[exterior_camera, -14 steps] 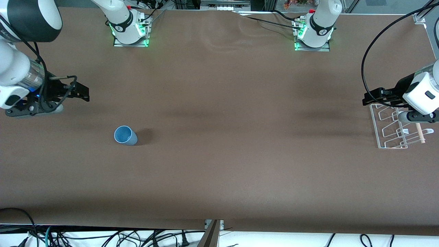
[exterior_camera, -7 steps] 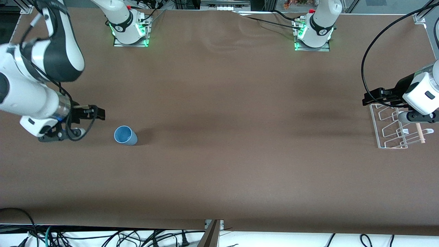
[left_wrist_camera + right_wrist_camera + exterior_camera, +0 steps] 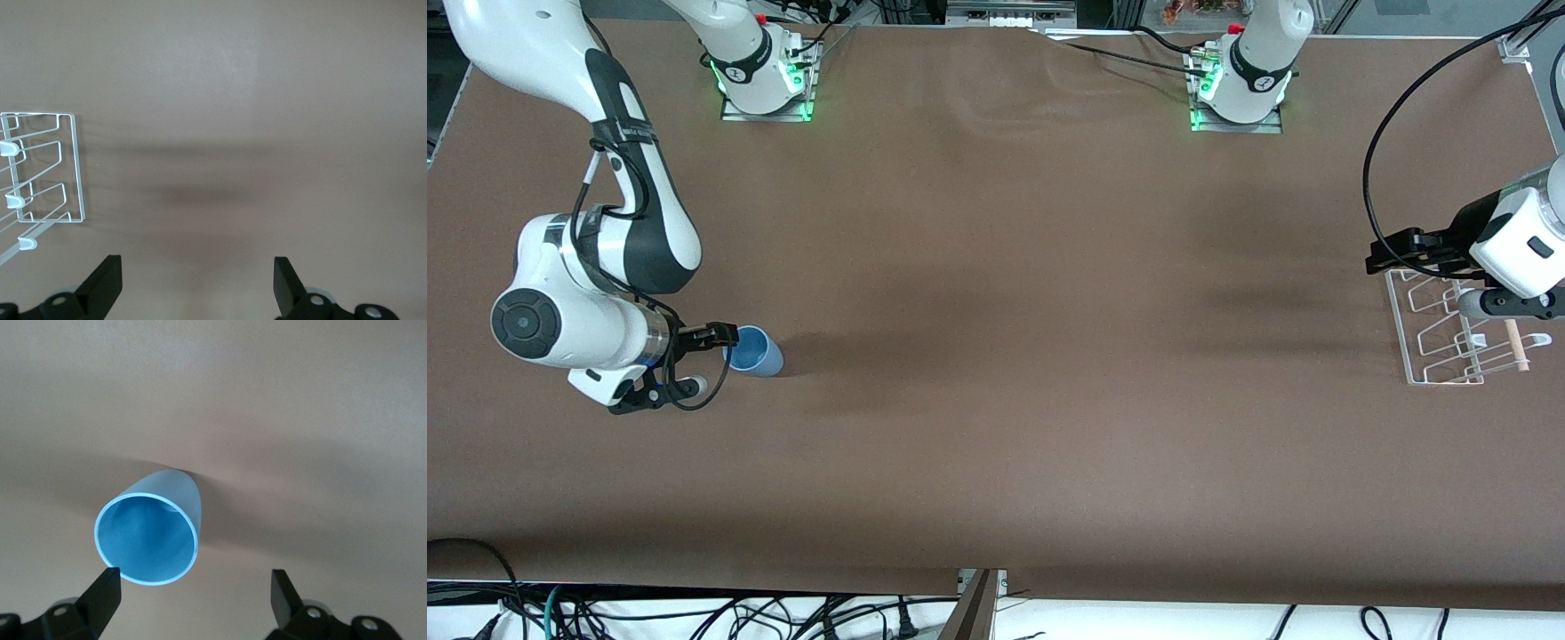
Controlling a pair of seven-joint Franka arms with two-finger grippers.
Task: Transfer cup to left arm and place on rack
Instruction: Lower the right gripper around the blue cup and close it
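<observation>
Now the right gripper [image 3: 725, 336], jaws wide, seemingly reaches the cup [image 3: 758, 352]; left gripper [image 3: 1383, 258] waits, wide, over the rack [image 3: 1409, 351].

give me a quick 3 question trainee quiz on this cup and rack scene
1. True or false: the cup already sits on the rack.
2. Which hand is at the cup? A) right hand B) left hand
3. Fill in: both hands have their fingers ____.

Key:
1. False; it stands on the table toward the right arm's end.
2. A; the right hand is at its rim, not gripping, while the left hand waits over the rack's edge.
3. open
</observation>
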